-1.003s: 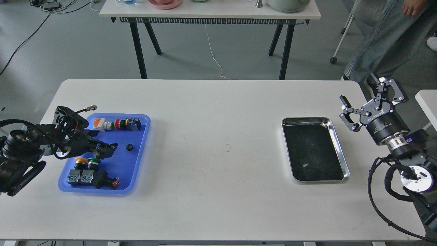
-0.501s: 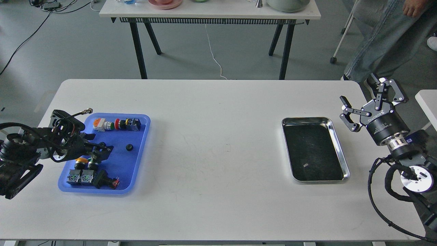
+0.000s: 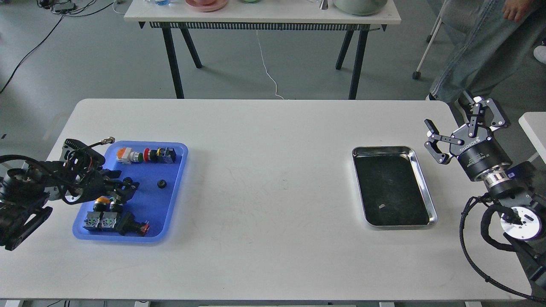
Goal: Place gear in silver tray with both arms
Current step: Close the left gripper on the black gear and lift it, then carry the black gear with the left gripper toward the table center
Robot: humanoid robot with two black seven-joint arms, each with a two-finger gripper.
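Observation:
The gear [image 3: 161, 183] is a small black ring lying in the blue plastic tray [image 3: 172, 200] at the left. My left gripper [image 3: 124, 181] hovers over the tray's left half, a short way left of the gear, with its fingers apart and a second small black gear between them. The silver tray [image 3: 428, 196] lies at the right of the table with a dark bottom and nothing in it but a small pale speck. My right gripper [image 3: 455, 117] is open and empty, held up just beyond the silver tray's far right corner.
The blue tray also holds several push-button switches [image 3: 147, 154] at the back and more switches [image 3: 111, 219] at the front, under my left gripper. A second table [image 3: 264, 15] stands behind. A person [image 3: 473, 47] stands at the far right.
My left gripper has drawn back to the left and a little lower over the blue tray, farther from the gear. The right arm and the gear have not moved.

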